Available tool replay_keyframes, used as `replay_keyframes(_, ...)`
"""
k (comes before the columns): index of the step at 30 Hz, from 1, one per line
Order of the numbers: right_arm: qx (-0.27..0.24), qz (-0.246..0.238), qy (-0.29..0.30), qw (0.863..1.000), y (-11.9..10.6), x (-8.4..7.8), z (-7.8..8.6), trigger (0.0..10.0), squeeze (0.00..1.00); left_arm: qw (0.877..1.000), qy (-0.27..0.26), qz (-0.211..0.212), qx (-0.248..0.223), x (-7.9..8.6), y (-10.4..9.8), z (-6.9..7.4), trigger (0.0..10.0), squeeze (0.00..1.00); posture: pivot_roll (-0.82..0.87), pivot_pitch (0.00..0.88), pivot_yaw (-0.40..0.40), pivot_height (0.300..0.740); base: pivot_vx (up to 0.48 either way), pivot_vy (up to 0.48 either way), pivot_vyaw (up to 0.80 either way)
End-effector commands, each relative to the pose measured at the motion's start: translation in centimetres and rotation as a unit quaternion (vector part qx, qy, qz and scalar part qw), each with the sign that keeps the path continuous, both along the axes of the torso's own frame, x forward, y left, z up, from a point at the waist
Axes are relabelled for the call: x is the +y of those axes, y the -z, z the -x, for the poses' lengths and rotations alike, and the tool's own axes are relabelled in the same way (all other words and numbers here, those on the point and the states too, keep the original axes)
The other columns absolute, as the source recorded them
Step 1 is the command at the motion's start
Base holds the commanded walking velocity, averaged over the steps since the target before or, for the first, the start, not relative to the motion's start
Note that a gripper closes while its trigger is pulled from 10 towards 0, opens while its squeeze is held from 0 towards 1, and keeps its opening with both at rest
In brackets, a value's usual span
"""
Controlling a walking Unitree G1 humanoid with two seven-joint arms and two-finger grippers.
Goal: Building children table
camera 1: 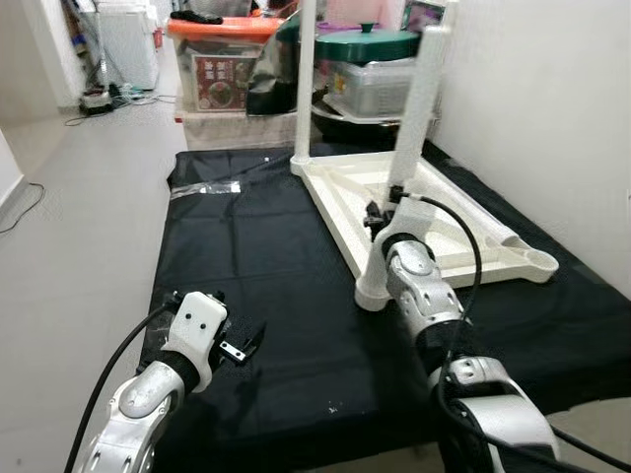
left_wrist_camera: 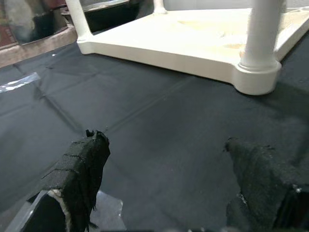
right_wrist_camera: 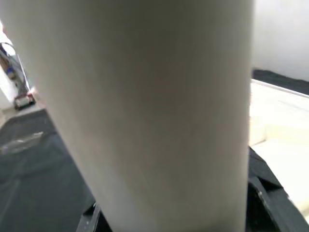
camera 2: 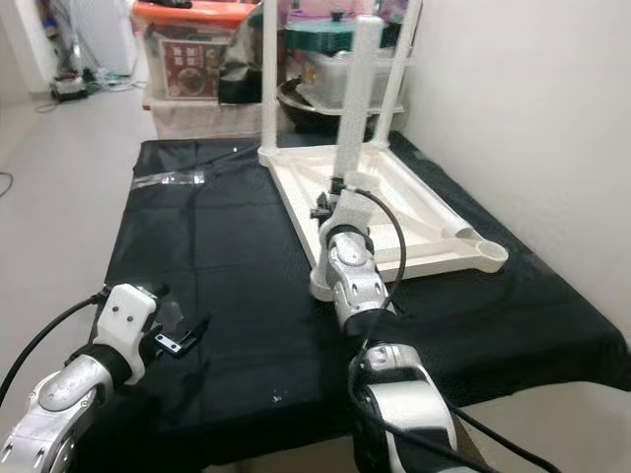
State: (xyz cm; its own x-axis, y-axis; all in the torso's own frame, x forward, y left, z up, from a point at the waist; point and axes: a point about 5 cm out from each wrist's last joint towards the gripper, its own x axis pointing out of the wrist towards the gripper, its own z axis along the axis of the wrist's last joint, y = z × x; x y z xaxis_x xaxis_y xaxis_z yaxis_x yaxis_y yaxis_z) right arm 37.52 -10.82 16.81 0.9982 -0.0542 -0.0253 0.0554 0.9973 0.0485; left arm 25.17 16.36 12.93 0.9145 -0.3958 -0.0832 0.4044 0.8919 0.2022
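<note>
now the right gripper [camera 1: 383, 219] is clamped around the near white table leg [camera 1: 414, 108] standing in the upturned tabletop [camera 1: 340, 187]; left gripper [left_wrist_camera: 169, 183] hovers spread over the black cloth [camera 1: 256, 266].

My two arms are silver, jointed shells with black cables looping alongside. The left gripper [camera 1: 244, 347], lower left, has black fingers [left_wrist_camera: 79, 169] with a rough, textured covering.

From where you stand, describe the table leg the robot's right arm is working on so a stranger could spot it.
On the black cloth lies an upside-down white tabletop with legs standing up. The table leg in question rises from its nearest corner, beside the right gripper. Unlike the far leg, it has the robot's arm against it.
</note>
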Motion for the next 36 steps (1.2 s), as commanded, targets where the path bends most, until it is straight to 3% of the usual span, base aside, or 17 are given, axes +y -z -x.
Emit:
replay_keyframes(1,0.057,0.000,-0.031,0.998,2.2,1.5,0.8,0.3,0.00,1.000,0.013,-0.004,0.001,-0.4,0.0,-0.2,10.0,0.00,0.07,0.000,-0.076,0.740,0.000,0.000,0.00)
replay_keyframes(2,0.057,0.000,-0.031,0.998,2.2,1.5,0.8,0.3,0.00,1.000,0.013,-0.004,0.001,-0.4,0.0,-0.2,10.0,0.00,0.07,0.000,-0.076,0.740,0.000,0.000,0.00)
replay_keyframes(3,-0.003,-0.016,-0.111,0.994,0.5,3.8,1.0,10.0,1.00,1.000,0.016,-0.003,0.002,-0.5,0.0,-0.2,10.0,0.00,0.06,0.000,-0.078,0.740,0.000,0.000,0.00)
replay_keyframes(10,-0.061,-0.062,-0.229,0.969,-2.2,5.8,0.9,10.0,1.00,1.000,0.014,0.000,0.001,-0.5,0.0,-0.1,10.0,0.00,0.07,0.000,-0.087,0.740,0.000,0.000,0.00)
replay_keyframes(12,-0.091,-0.070,-0.310,0.944,-3.4,6.4,1.1,10.0,0.00,1.000,0.014,0.001,0.002,-0.6,0.1,0.0,10.0,0.00,0.07,0.000,-0.086,0.740,0.000,0.000,0.00)
replay_keyframes(15,-0.120,-0.028,-0.434,0.892,-3.9,6.6,1.8,10.0,0.00,1.000,0.017,0.002,0.004,-0.7,0.2,0.0,10.0,0.00,0.07,0.000,-0.086,0.740,0.000,0.000,0.00)
replay_keyframes(19,-0.089,-0.008,-0.474,0.876,-2.7,6.6,1.6,10.0,0.00,1.000,0.017,0.000,0.003,-0.6,0.1,-0.2,10.0,0.00,0.07,0.000,-0.093,0.740,0.000,0.000,0.00)
replay_keyframes(20,-0.078,0.006,-0.493,0.867,-2.0,6.6,1.6,4.7,0.00,1.000,0.016,0.000,0.001,-0.6,0.0,-0.3,10.0,0.00,0.07,0.000,-0.093,0.740,0.000,0.000,0.00)
replay_keyframes(22,-0.067,0.015,-0.512,0.856,-1.4,6.7,1.6,2.4,0.00,1.000,0.016,0.000,0.000,-0.6,-0.1,-0.3,10.0,0.00,0.09,0.000,-0.104,0.740,0.000,0.000,0.00)
replay_keyframes(23,-0.062,0.017,-0.516,0.854,-1.1,6.8,1.5,0.0,0.00,1.000,0.015,0.000,-0.001,-0.7,-0.1,-0.3,10.0,0.00,0.09,0.000,-0.109,0.740,0.000,0.000,0.00)
replay_keyframes(25,-0.061,0.024,-0.499,0.864,-0.9,6.9,1.2,0.0,0.00,1.000,0.013,0.000,-0.002,-0.7,-0.1,-0.2,10.0,0.00,0.09,0.000,-0.112,0.740,0.000,0.000,0.00)
replay_keyframes(27,-0.007,0.043,-0.343,0.938,-0.4,5.9,-0.8,0.0,0.00,1.000,0.007,0.001,-0.001,-0.5,-0.1,0.2,10.0,0.00,0.10,0.000,-0.119,0.740,0.000,0.000,0.00)
replay_keyframes(28,-0.007,0.043,-0.343,0.938,-0.4,5.9,-0.8,0.0,0.00,1.000,0.007,0.001,-0.001,-0.5,-0.1,0.2,10.0,0.00,0.10,0.000,-0.119,0.740,0.000,0.000,0.00)
replay_keyframes(29,0.029,0.033,-0.194,0.980,0.0,3.7,-1.8,0.0,0.00,1.000,0.004,0.001,0.001,-0.4,0.0,0.3,10.0,0.00,0.10,0.000,-0.121,0.740,0.000,0.000,0.00)
replay_keyframes(30,0.053,0.016,-0.065,0.996,0.5,1.7,-2.1,0.0,0.00,1.000,0.002,0.002,0.001,-0.3,0.0,0.5,10.0,0.00,0.10,0.000,-0.120,0.740,0.000,0.000,0.00)
replay_keyframes(32,0.044,0.000,0.033,0.998,0.9,0.2,-1.4,0.0,0.00,1.000,0.002,0.002,0.003,-0.4,0.1,0.6,10.0,0.00,0.09,0.000,-0.105,0.740,0.000,0.000,0.00)
replay_keyframes(36,0.027,-0.007,0.022,0.999,1.1,1.3,-0.2,0.0,0.00,1.000,0.006,0.003,0.005,-0.5,0.2,0.6,10.0,0.00,0.07,0.000,-0.088,0.740,0.000,0.000,0.00)
